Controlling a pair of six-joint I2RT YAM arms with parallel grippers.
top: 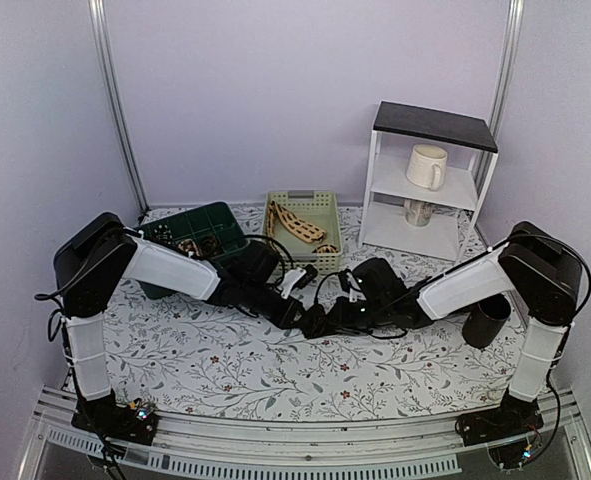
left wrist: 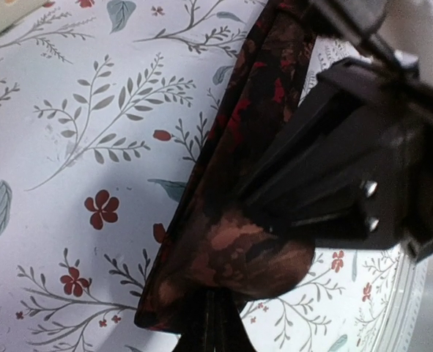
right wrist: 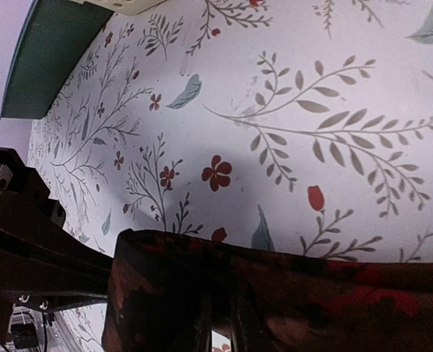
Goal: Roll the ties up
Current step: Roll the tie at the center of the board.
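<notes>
A dark brown-black tie (left wrist: 231, 249) with red blotches lies across the floral cloth at the table's middle, between both arms. My left gripper (left wrist: 216, 323) is shut on its folded end; in the top view this gripper (top: 308, 316) meets my right gripper (top: 329, 318). In the right wrist view the tie (right wrist: 311, 293) wraps round the tips of my right gripper (right wrist: 227, 334), whose jaws stand a crack apart, cloth showing through the gap. A beige tie (top: 297, 222) with dark markings lies in the pale green basket (top: 331, 215). Small coiled ties (top: 188, 243) sit in the dark green bin (top: 227, 226).
A black cup (top: 488, 320) stands at the right, close to the right arm. A white shelf (top: 380, 185) at the back right holds a cream mug (top: 427, 165) and another mug below. The basket and bin stand just behind the grippers.
</notes>
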